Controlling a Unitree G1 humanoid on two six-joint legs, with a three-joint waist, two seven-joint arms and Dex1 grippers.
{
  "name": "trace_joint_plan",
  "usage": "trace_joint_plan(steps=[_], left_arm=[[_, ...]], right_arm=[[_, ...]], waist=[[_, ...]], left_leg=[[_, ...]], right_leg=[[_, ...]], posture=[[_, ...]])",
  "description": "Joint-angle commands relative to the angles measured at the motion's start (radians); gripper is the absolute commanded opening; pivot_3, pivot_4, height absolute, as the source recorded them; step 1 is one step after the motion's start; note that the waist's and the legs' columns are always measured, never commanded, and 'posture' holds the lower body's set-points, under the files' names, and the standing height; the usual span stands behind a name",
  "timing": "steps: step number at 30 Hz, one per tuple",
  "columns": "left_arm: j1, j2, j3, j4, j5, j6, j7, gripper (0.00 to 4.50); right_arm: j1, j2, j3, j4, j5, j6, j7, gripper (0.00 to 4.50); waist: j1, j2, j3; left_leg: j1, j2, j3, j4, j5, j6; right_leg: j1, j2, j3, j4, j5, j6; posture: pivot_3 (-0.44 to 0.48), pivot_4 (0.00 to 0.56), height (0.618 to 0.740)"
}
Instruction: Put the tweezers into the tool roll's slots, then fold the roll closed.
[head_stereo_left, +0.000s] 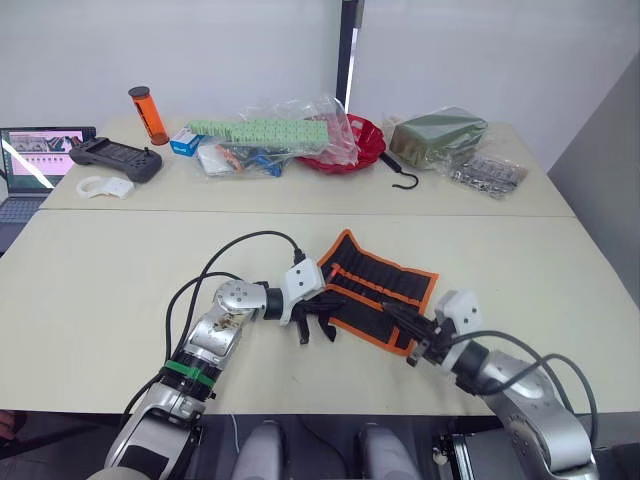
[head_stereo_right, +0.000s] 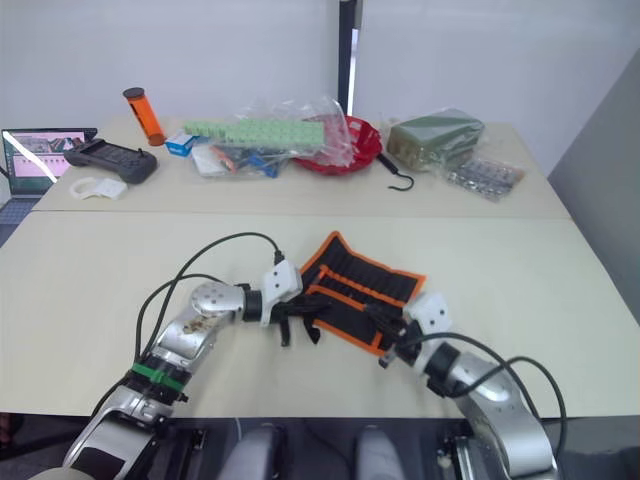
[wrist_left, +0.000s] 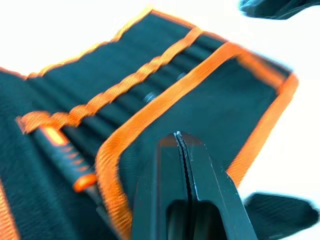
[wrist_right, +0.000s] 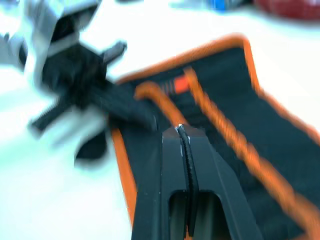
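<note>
We see the tool roll (head_stereo_left: 378, 290) still open on the counter (head_stereo_left: 120, 290) — our left hand (head_stereo_left: 318, 318) and right hand (head_stereo_left: 404, 322) both pinched shut, empty, at its near edge — folding remains.

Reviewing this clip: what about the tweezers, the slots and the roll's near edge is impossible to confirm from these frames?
- How many tweezers sit in the slots: too small in the head views, blurred in the left wrist view.
- Near edge of the tool roll: both end effectors, left and right, lie over it in the head views.
- Whether either shut end effector pinches fabric: both wrist views are blurred at the tips.
</note>
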Motion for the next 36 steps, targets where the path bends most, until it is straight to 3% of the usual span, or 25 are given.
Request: trace_joint_plan(steps=[1, 6, 13, 21, 26, 29, 33, 36], left_arm=[[-0.004, 0.001, 0.017, -0.061, -0.016, 0.029, 0.019, 0.01], [0.006, -0.014, 0.002, -0.041, 0.02, 0.036, 0.073, 0.01], [-0.01, -0.042, 0.001, 0.115, 0.09, -0.018, 0.173, 0.01], [0.005, -0.04, 0.006, 0.093, 0.057, -0.002, 0.147, 0.01], [0.0, -0.026, 0.06, 0.008, -0.034, 0.037, 0.099, 0.01], [-0.041, -0.033, 0.148, -0.105, -0.188, 0.14, 0.061, 0.01], [-0.132, -0.001, 0.188, -0.097, -0.215, 0.217, 0.067, 0.01], [-0.231, 0.01, 0.209, 0.022, -0.211, 0.299, 0.1, 0.86]], right_arm=[[-0.038, 0.027, 0.061, 0.036, -0.068, 0.014, -0.056, 0.0], [-0.054, 0.084, 0.118, 0.104, -0.129, 0.035, -0.127, 0.0], [-0.03, 0.099, 0.113, 0.122, -0.168, 0.042, -0.172, 0.0], [0.022, 0.057, 0.06, 0.139, -0.195, 0.031, -0.188, 0.0], [0.017, 0.057, 0.017, 0.049, -0.071, -0.038, -0.093, 0.0], [-0.003, 0.044, -0.012, -0.061, 0.03, 0.004, -0.042, 0.0], [-0.019, -0.016, -0.032, -0.109, 0.071, 0.097, -0.033, 0.0], [-0.03, -0.08, -0.031, -0.12, 0.057, 0.139, -0.017, 0.88]], waist=[[0.007, 0.0, 0.0], [0.006, 0.0, 0.0], [0.007, 0.0, 0.0], [0.007, 0.0, 0.0], [0.006, 0.0, 0.0], [0.002, 0.001, 0.002], [0.004, 0.001, 0.003], [0.004, 0.001, 0.003]], left_leg=[[0.0, 0.0, 0.0, 0.0, 0.0, 0.0], [-0.001, -0.001, 0.0, 0.0, 0.0, 0.0], [0.0, -0.001, 0.0, 0.0, 0.0, 0.0], [0.002, -0.001, 0.0, 0.0, 0.0, 0.0], [0.001, -0.001, 0.0, 0.0, 0.0, 0.0], [-0.001, 0.0, 0.0, 0.0, 0.0, 0.0], [-0.002, 0.0, 0.0, 0.0, 0.0, 0.0], [-0.001, -0.001, 0.0, 0.0, 0.0, 0.0]], right_leg=[[0.0, 0.0, 0.0, 0.0, 0.0, 0.0], [0.0, 0.0, 0.0, -0.001, 0.0, 0.0], [0.001, 0.0, 0.0, -0.001, 0.0, 0.0], [0.002, 0.0, 0.0, -0.001, -0.001, 0.002], [0.002, 0.0, 0.0, -0.001, -0.001, 0.002], [-0.001, 0.0, 0.0, 0.0, -0.001, 0.001], [-0.002, 0.0, 0.0, 0.0, -0.001, 0.001], [0.0, 0.0, 0.0, -0.002, -0.001, 0.002]], posture=[[0.0, 0.15, 0.74], [0.0, 0.15, 0.74], [0.0, 0.15, 0.74], [0.0, 0.15, 0.74], [0.0, 0.15, 0.74], [0.0, 0.15, 0.74], [0.0, 0.15, 0.74], [0.0, 0.15, 0.74]])
